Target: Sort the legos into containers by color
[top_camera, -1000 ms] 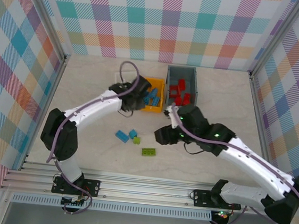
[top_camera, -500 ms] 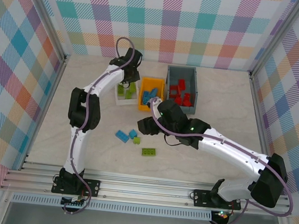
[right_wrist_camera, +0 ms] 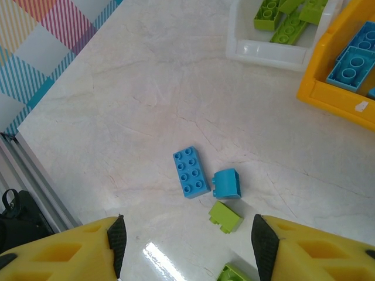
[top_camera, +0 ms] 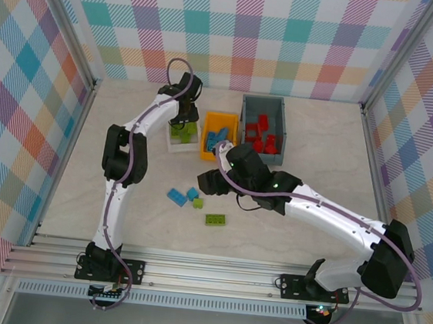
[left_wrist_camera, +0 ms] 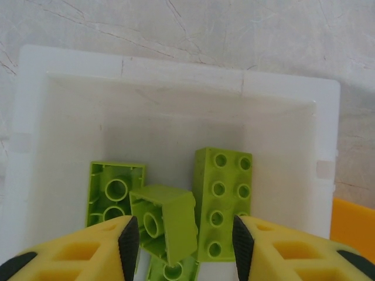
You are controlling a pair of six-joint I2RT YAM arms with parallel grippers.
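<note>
My left gripper [left_wrist_camera: 181, 237], fingers apart, hangs over the white bin [left_wrist_camera: 176, 76], where green bricks [left_wrist_camera: 222, 199] lie, one of them tilted. My right gripper [right_wrist_camera: 187, 240] is spread wide and empty above the pale, veined table [right_wrist_camera: 117, 105], over two blue bricks [right_wrist_camera: 191, 171] and a small green brick [right_wrist_camera: 225, 216]. Checked pastel walls [top_camera: 238, 33] stand around the table.

The white bin [left_wrist_camera: 176, 64] has lime green bricks [left_wrist_camera: 222, 199] in it, the orange bin [right_wrist_camera: 334, 96] blue bricks [right_wrist_camera: 351, 64], and the dark grey bin [top_camera: 263, 100] red bricks [top_camera: 263, 142]. The table [top_camera: 320, 134] is pale cream, veined like marble. The walls [top_camera: 253, 34] are pastel plaid.
</note>
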